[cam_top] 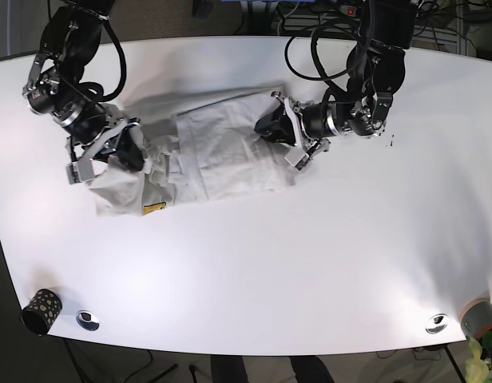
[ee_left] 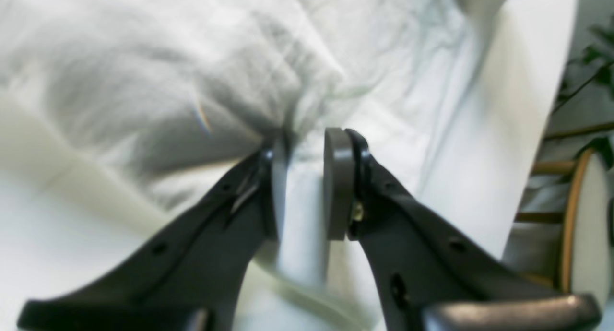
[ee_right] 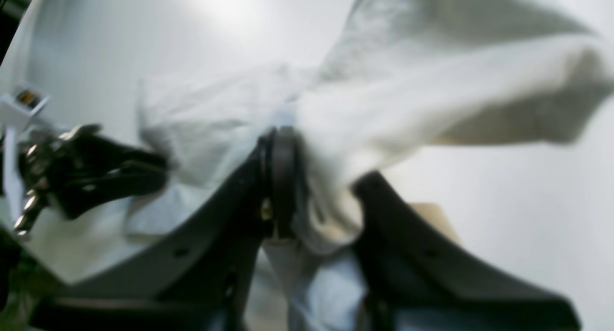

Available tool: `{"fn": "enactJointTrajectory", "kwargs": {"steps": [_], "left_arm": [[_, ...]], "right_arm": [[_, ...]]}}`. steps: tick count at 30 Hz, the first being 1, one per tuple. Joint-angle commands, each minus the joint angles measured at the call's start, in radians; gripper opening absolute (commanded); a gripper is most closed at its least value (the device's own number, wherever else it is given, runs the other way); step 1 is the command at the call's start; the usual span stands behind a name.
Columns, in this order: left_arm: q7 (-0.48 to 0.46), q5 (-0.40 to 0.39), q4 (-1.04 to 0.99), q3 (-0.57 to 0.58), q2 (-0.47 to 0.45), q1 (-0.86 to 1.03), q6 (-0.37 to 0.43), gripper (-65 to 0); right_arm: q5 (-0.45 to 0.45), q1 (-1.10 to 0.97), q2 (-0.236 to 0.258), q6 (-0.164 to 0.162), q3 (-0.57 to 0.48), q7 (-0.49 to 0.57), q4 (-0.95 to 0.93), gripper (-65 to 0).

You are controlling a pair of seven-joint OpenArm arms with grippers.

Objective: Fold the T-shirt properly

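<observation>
On the white table point(cam_top: 254, 263) the white T-shirt point(cam_top: 230, 152) lies crumpled between the two arms, and the right gripper point(ee_right: 316, 187) has its jaws clamped on a bunched wad of cloth at the shirt's end. At the opposite edge, the left gripper point(ee_left: 304, 182) shows a narrow gap between its pads with a band of fabric in it; whether it truly pinches, I cannot tell. Best play here, I'd judge: confirm that hold, then draw both ends apart evenly so the shirt flattens before any fold.

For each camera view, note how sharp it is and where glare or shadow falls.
Left wrist: soft, T-shirt folds shadowed above the left gripper. Right wrist: heavily blurred, glare at the top, cloth bunched in the right gripper. Base: sharp, table evenly lit.
</observation>
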Motion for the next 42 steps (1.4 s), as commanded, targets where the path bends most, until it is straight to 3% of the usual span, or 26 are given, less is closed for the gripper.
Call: {"fn": "enactJointTrajectory", "kwargs": {"steps": [1, 7, 11, 19, 22, 26, 30, 32, 36, 42], "left_arm": [[0.027, 0.031, -0.023, 0.043, 0.006, -0.015, 0.030, -53.1], [0.027, 0.033, -0.064, 0.072, 0.056, -0.020, 0.035, -53.1], [0.025, 0.034, -0.066, 0.074, 0.058, -0.020, 0.035, -53.1], [0.025, 0.031, -0.059, 0.072, 0.052, -0.020, 0.032, -53.1], [0.025, 0.031, -0.063, 0.070, 0.050, -0.020, 0.032, -53.1], [0.025, 0.028, -0.059, 0.070, 0.050, -0.020, 0.030, -53.1], [0.025, 0.028, -0.058, 0.069, 0.050, -0.020, 0.029, -53.1], [0.025, 0.028, -0.058, 0.069, 0.050, -0.020, 0.027, -53.1], [-0.018, 0.027, -0.046, 0.041, 0.053, -0.014, 0.026, -53.1], [-0.113, 0.027, 0.053, -0.017, 0.053, 0.025, 0.001, -53.1]], "right_arm": [[0.025, 0.020, 0.008, 0.009, -0.024, 0.023, 0.021, -65.0], [0.022, 0.040, -0.001, 0.009, -0.132, 0.028, 0.018, -65.0], [0.018, 0.054, -0.044, 0.009, -0.189, 0.028, 0.017, -65.0], [-0.271, 0.106, -0.108, 0.009, -0.362, 0.098, 0.014, -63.4], [-0.392, 0.108, -0.110, 0.009, -0.436, 0.152, -0.020, -52.8], [-0.469, 0.103, -0.108, 0.009, -0.479, 0.167, -0.034, -34.2], [-0.475, 0.097, -0.102, 0.009, -0.505, 0.167, -0.034, -20.8], [-0.467, 0.096, -0.092, 0.009, -0.506, 0.167, -0.034, -17.9], [-0.438, 0.080, -0.085, 0.009, -0.503, 0.169, 0.012, -17.4], [-0.320, 0.076, -0.082, 0.009, -0.448, 0.169, 0.061, -17.6]]}}
